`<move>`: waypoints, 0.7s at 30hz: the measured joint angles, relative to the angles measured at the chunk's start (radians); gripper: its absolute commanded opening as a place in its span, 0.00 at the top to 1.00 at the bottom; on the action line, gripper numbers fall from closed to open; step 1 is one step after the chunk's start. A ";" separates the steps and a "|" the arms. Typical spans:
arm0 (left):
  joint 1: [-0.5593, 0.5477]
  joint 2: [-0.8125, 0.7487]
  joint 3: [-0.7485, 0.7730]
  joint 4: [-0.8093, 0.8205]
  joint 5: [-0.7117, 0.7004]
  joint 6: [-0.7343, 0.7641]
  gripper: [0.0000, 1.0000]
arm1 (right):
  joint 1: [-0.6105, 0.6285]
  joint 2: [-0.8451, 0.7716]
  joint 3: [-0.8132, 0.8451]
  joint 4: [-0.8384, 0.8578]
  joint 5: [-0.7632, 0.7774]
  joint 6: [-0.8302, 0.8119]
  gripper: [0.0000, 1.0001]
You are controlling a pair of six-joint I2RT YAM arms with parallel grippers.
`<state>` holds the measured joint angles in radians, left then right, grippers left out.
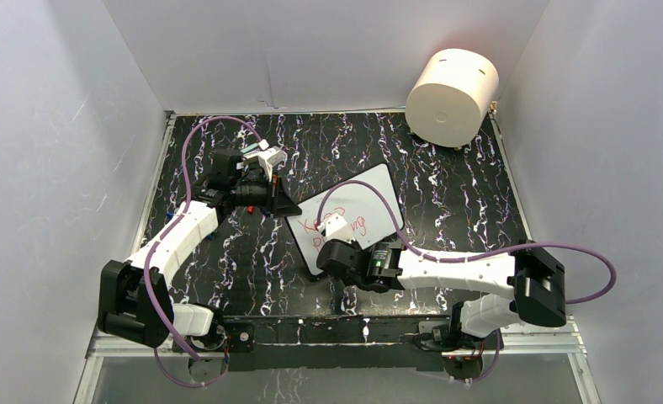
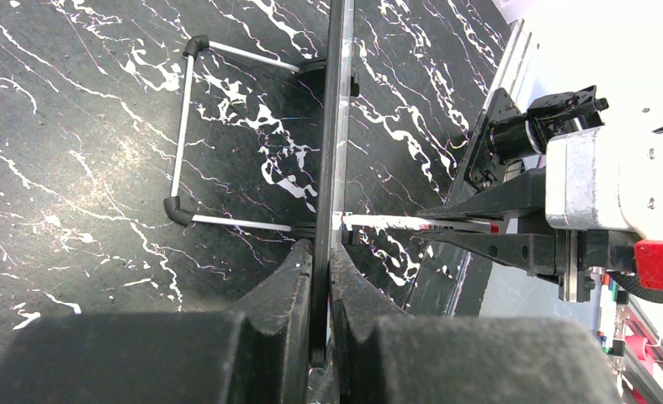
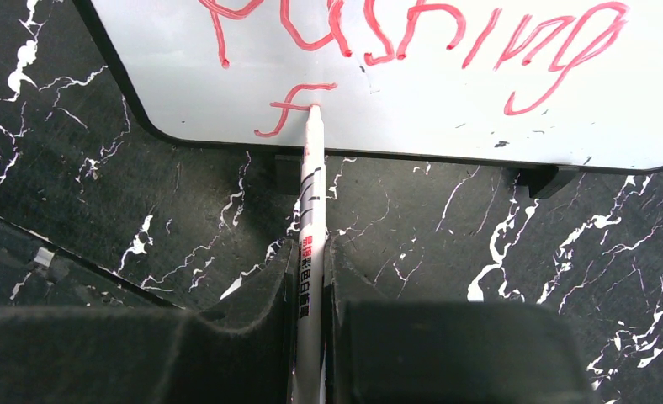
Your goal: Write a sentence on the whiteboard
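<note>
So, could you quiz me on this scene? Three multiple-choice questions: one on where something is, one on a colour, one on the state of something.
1. Where is the tip of the pen?
A) on the board, at the F
B) hanging in the air
C) pointing straight up

2. What colour is the writing?
A) blue
B) green
C) red

3. What is the left gripper doing?
A) hanging open
B) shut on the board's edge
C) shut on a cup

Answers:
1 A: the right wrist view shows the tip touching the F.
2 C: every letter in view is red.
3 B: the left wrist view shows both fingers pressed against the board's thin edge.
</note>
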<state>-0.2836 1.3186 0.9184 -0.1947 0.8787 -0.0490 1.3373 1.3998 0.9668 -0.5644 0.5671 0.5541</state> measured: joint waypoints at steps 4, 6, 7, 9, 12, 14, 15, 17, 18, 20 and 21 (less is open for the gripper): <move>0.000 0.000 0.000 0.000 0.000 0.000 1.00 | 0.000 -0.030 -0.017 0.009 0.003 -0.002 1.00; 0.000 0.000 0.000 0.000 0.000 0.000 1.00 | -0.001 -0.048 -0.024 0.010 0.003 -0.003 1.00; 0.000 0.000 0.000 0.000 0.000 0.000 1.00 | -0.001 -0.056 -0.026 0.012 0.004 -0.003 1.00; 0.000 0.000 0.000 0.000 0.000 0.000 1.00 | -0.002 -0.061 -0.027 0.013 0.006 -0.003 1.00; 0.000 0.000 0.000 0.000 0.000 0.000 1.00 | -0.002 -0.061 -0.029 0.013 0.006 -0.003 1.00; 0.000 0.000 0.000 0.000 0.000 0.000 1.00 | -0.003 -0.061 -0.029 0.013 0.006 -0.003 1.00; 0.000 0.000 0.000 0.000 0.000 0.000 1.00 | -0.003 -0.061 -0.029 0.013 0.006 -0.003 1.00; 0.000 0.000 0.000 0.000 0.000 0.000 1.00 | -0.003 -0.061 -0.029 0.013 0.006 -0.003 1.00; 0.000 0.000 0.000 0.000 0.000 0.000 1.00 | -0.003 -0.061 -0.029 0.013 0.006 -0.003 1.00; 0.000 0.000 0.000 0.000 0.000 0.000 1.00 | -0.007 -0.061 -0.029 0.014 0.006 -0.003 1.00; 0.000 0.000 0.000 0.000 0.000 0.000 1.00 | -0.008 -0.061 -0.029 0.014 0.007 -0.003 1.00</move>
<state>-0.2836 1.3186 0.9184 -0.1947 0.8787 -0.0490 1.3293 1.3388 0.9375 -0.5503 0.5739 0.5514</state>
